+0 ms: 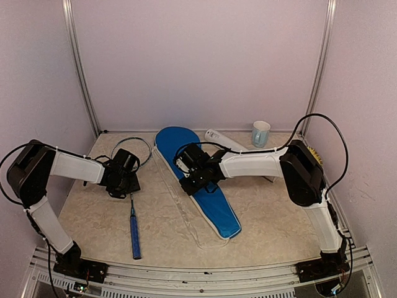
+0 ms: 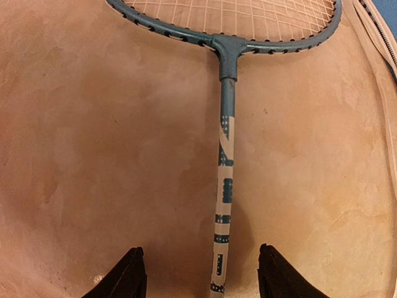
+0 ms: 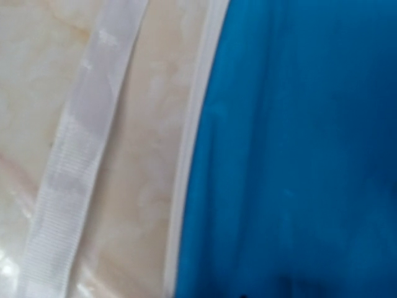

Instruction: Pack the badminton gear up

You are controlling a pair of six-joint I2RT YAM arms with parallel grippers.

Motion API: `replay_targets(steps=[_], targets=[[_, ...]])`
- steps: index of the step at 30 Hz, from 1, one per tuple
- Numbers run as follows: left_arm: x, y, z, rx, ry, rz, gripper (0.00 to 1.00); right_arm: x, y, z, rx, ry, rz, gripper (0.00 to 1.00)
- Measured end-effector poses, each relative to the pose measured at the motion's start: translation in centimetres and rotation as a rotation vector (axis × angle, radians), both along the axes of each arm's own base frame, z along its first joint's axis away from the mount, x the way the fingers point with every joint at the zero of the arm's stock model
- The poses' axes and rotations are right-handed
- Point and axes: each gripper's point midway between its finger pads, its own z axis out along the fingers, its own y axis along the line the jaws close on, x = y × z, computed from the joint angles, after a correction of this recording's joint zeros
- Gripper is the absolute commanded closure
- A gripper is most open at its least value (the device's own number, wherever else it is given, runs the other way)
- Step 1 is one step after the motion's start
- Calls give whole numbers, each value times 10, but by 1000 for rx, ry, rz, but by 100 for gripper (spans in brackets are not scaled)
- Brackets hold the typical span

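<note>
Since most of the gear lies out in the open, the packing looks like it has only just begun. The big blue racket-shaped cloth cover [image 1: 217,211] with a white edge lies flat on the table. I cannot tell if anything is inside it. One thin racket [image 1: 134,233] with a blue handle and a grey-blue frame lies bare just left of the cover, so it is not packed yet. The long white tube [image 1: 223,140] lies behind the cover, touching its far right side or just beside it. I see no second racket and no shuttlecocks.

A white woven strap [image 3: 80,155] runs along the left edge of the cover. The right pincer [image 1: 186,171] hangs low over the cover's upper half. Its wrist view shows only blue cloth and strap, so I cannot tell if it is spread or pinching. The left pincer [image 2: 201,276], left of the cover, is spread wide, with one finger on each side of the racket's thin shaft and not touching it. I think grabbing the cover's edge with the right pincer comes next.
</note>
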Motion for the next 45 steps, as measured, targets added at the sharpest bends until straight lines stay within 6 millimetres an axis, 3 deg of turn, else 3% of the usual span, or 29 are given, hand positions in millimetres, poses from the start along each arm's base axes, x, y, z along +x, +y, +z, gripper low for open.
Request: replay_targets(steps=[2, 8, 14, 20, 26, 30, 32, 34, 38, 41, 45], targets=[[0, 0, 0, 1, -1, -2, 41, 2, -2, 0, -5, -6, -5, 76], [1, -1, 1, -2, -6, -3, 41, 4, -5, -1, -18, -9, -1, 100], [1, -2, 1, -8, -5, -10, 41, 5, -5, 2, 3, 8, -6, 100], [3, -5, 2, -18, -13, -16, 43, 5, -7, 20, 81, 32, -9, 100], [3, -5, 0, -17, -12, -21, 53, 6, -12, 52, 239, 94, -18, 100], [5, -5, -2, -12, -17, -23, 67, 5, -8, 58, 327, 153, -8, 100], [6, -5, -2, -12, -20, -25, 62, 1, -7, 53, 355, 200, -3, 100], [6, -6, -1, -20, -30, -29, 52, -3, -6, 49, 378, 232, 3, 100], [-7, -11, 8, -80, -62, -76, 38, -17, -5, 34, 418, 309, 6, 100], [-8, -23, 28, -166, -128, -125, 38, -21, -3, 32, 445, 339, 9, 100], [4, -50, 52, -291, -208, -203, 42, -19, 1, 40, 502, 351, 14, 100]])
